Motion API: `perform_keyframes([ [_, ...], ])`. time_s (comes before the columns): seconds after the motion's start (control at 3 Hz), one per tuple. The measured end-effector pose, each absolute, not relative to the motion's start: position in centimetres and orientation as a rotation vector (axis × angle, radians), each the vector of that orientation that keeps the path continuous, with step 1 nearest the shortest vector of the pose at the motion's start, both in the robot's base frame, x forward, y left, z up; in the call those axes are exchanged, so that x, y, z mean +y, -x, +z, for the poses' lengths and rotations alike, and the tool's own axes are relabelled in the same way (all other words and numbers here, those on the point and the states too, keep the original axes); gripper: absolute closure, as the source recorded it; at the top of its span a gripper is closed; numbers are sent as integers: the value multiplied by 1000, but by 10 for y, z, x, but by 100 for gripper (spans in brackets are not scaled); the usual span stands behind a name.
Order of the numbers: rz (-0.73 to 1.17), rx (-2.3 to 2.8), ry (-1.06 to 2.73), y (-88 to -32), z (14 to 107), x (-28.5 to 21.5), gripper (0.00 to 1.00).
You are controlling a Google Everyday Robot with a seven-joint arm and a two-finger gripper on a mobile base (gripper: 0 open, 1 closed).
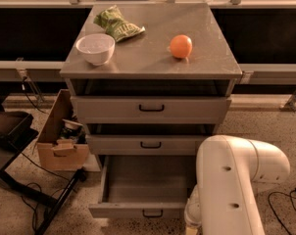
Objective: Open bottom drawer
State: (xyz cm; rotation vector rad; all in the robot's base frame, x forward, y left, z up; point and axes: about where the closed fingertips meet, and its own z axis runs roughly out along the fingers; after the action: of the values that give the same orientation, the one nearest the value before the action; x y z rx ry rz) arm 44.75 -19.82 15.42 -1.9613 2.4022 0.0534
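The bottom drawer (119, 209) of the grey metal cabinet stands pulled out toward me, and its inside shows bare. Its small black loop handle (153, 213) sits in the middle of the front panel. The middle drawer (151, 144) and the top drawer (151, 108) above it each stick out a little. My white arm (231, 180) fills the lower right. My gripper (192, 225) is at the bottom edge of the camera view, just right of the bottom drawer's front panel and mostly hidden by the arm.
On the cabinet top (153, 58) lie a white bowl (95, 48), a green bag (117, 26) and an orange (181, 46). A cardboard box (60, 136) stands on the floor to the left. Black stand legs and cables (45, 199) lie at lower left.
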Motion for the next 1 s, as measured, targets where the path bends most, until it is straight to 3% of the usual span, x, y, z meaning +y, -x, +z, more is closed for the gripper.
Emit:
perform_keyframes([
  [0.33,77,2436,1986,-419,155,-200,48],
  [1.0,78,2442,1995,-422,158,-201,93],
])
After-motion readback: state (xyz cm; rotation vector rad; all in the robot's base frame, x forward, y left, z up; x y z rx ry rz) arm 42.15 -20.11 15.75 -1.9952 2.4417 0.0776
